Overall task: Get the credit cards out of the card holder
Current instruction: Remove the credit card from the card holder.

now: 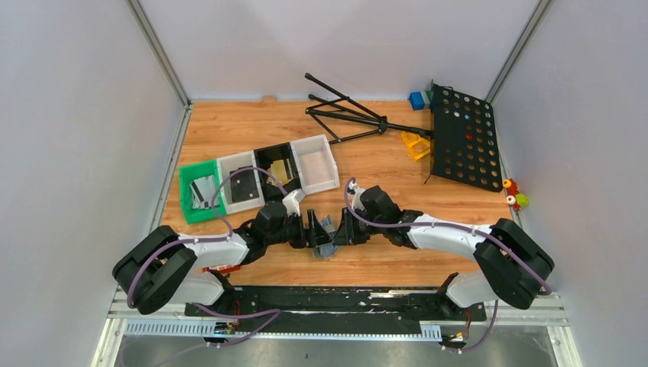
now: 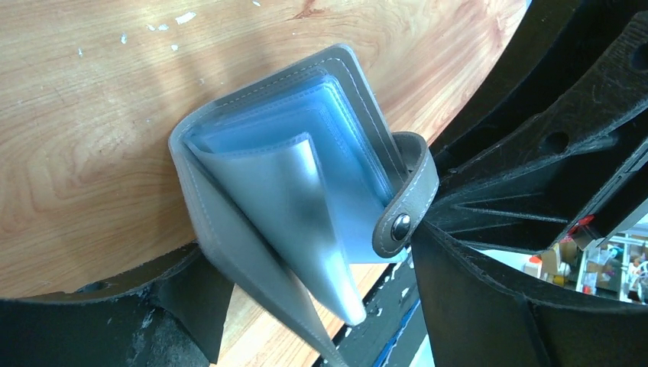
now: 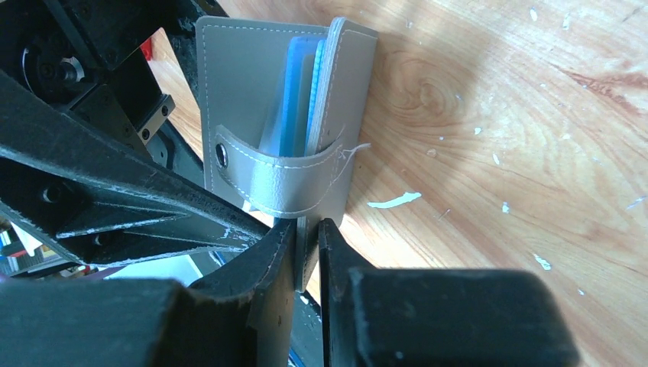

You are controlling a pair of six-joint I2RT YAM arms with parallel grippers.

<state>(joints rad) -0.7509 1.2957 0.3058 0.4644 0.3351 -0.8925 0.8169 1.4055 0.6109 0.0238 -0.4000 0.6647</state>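
From above, my left tool [image 1: 312, 228] and my right tool [image 1: 344, 228] met tip to tip on the near side of the green, white and black row of plastic trays [image 1: 260, 177], over the wooden worktop [image 1: 382, 164]. The flat grey folding card holder [image 1: 328, 243] sat between them. A flat black card [image 1: 244, 189] lay in the tray next to the green one.

Through my left wrist camera the card holder stood spread open, its clear bluish plastic sleeves [image 2: 306, 191] fanned out and its snap strap [image 2: 405, 199] unfastened. My left tool stood wide, one finger on either side of the card holder.

Through my right wrist camera my right tool was narrow, pinching the edge of one grey cover.
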